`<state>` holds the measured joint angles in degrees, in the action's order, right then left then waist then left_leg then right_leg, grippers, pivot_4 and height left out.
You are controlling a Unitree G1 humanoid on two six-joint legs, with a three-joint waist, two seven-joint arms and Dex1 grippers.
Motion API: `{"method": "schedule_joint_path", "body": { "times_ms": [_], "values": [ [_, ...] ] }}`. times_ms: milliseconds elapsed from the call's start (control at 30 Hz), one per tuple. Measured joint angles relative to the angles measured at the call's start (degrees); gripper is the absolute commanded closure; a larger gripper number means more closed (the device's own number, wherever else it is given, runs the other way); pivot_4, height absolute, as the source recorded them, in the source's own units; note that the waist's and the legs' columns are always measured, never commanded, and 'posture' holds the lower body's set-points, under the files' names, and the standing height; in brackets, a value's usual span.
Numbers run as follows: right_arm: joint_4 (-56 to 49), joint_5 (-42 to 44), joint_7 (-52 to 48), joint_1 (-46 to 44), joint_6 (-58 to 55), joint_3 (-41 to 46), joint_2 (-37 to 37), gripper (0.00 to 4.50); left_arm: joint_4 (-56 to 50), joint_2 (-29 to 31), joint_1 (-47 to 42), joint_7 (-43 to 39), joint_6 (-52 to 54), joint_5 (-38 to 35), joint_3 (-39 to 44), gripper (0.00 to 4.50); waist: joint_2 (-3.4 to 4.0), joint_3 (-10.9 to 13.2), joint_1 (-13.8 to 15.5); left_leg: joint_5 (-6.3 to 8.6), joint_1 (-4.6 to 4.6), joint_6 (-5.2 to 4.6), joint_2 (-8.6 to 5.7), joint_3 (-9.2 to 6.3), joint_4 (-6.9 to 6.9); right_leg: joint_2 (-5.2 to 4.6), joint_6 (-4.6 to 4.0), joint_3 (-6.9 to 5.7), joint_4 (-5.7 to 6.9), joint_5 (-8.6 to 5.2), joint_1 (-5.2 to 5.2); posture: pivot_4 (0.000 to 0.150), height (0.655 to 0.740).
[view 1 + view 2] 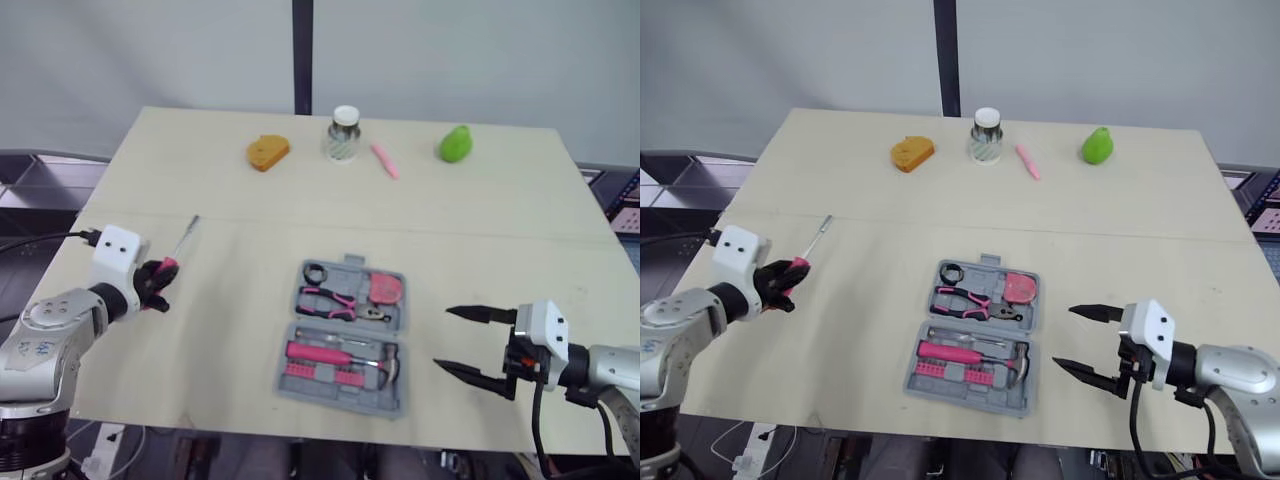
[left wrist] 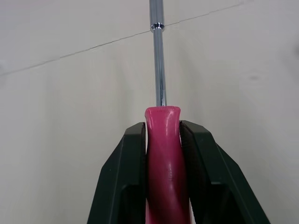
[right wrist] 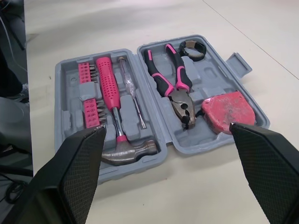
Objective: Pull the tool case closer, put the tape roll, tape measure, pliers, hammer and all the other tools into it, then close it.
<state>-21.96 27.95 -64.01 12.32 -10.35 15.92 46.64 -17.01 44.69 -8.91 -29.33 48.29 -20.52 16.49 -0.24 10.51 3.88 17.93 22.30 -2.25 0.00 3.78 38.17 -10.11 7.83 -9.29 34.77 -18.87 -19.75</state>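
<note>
Left eye view, stock at this moment. Tool case (image 1: 341,337): open, lower centre of frame, on the pale surface (image 1: 230,180). Housed in it: tape roll (image 1: 315,272), pliers (image 1: 330,298), tape measure (image 1: 385,288), hammer (image 1: 320,353), bit rack (image 1: 322,372). Outstanding: pink-handled screwdriver (image 1: 183,240), centre left of frame, clamped by its handle in the left hand (image 1: 157,281). Right hand (image 1: 468,343): spread wide, empty, lower right beside the case. Remaining, by estimate: stow screwdriver, shut lid.
</note>
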Motion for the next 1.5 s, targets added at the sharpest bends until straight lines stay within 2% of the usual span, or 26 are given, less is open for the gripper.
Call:
{"method": "schedule_joint_path", "body": {
  "times_ms": [233, 600, 833, 1067, 1300, 1500],
  "values": [
    [0.17, -0.84, 0.0, 0.42, 1.24, -0.03, -0.68, 0.0, -0.27, 5.89, -0.25, -16.63, -11.79, -0.67, -8.17, 3.9, 0.08, 0.05, -1.01, -0.02, -0.01, 0.01, 0.04, 0.07, 0.0, 0.04, 0.0, 0.01, 0.02, 0.0, -0.02, 0.15, 0.695],
    [0.17, -1.46, 0.0, 3.81, 2.71, 0.36, -0.72, 0.0, -0.91, 7.91, -5.64, -31.31, -22.46, 0.51, -17.81, 3.9, 0.13, 0.08, -0.86, -0.05, -0.01, -0.05, 0.02, 0.07, 0.02, 0.05, 0.0, 0.0, 0.07, 0.0, -0.01, 0.15, 0.695],
    [0.17, -2.1, 0.03, 5.46, 3.92, 0.83, -0.67, 0.0, -6.93, 9.67, -13.4, -35.49, -17.12, 1.48, -26.17, 3.9, 0.14, 0.08, -0.95, -0.1, -0.01, -0.09, 0.01, 0.09, 0.03, 0.08, 0.01, 0.02, 0.11, 0.0, 0.0, 0.15, 0.695],
    [-0.79, -2.14, 0.08, 8.16, 4.08, 0.85, -0.67, 0.0, -14.35, 10.97, -16.38, -36.11, -7.63, 1.86, -32.55, 3.9, 0.15, 0.09, -0.98, -0.13, -0.01, -0.09, 0.06, 0.07, 0.06, 0.15, 0.0, 0.06, 0.1, 0.0, 0.02, 0.15, 0.695],
    [-0.73, -2.23, -1.45, 8.59, 4.71, 0.61, -0.02, 0.0, -20.41, 11.46, -19.12, -33.7, 2.0, 3.28, -38.27, 3.9, 0.15, 0.1, -0.92, -0.13, -0.01, -0.1, 0.06, 0.05, 0.09, 0.17, 0.01, 0.08, 0.09, 0.0, 0.04, 0.15, 0.695],
    [-1.26, -1.97, -3.73, 9.4, 5.73, 0.43, 1.1, 0.0, -24.23, 8.72, -22.07, -29.78, 9.62, 3.45, -43.2, 3.9, 0.15, 0.1, -0.76, -0.14, 0.0, -0.11, 0.06, -0.02, 0.14, 0.2, 0.01, 0.14, 0.08, 0.0, 0.09, 0.15, 0.695]
  ]
}}
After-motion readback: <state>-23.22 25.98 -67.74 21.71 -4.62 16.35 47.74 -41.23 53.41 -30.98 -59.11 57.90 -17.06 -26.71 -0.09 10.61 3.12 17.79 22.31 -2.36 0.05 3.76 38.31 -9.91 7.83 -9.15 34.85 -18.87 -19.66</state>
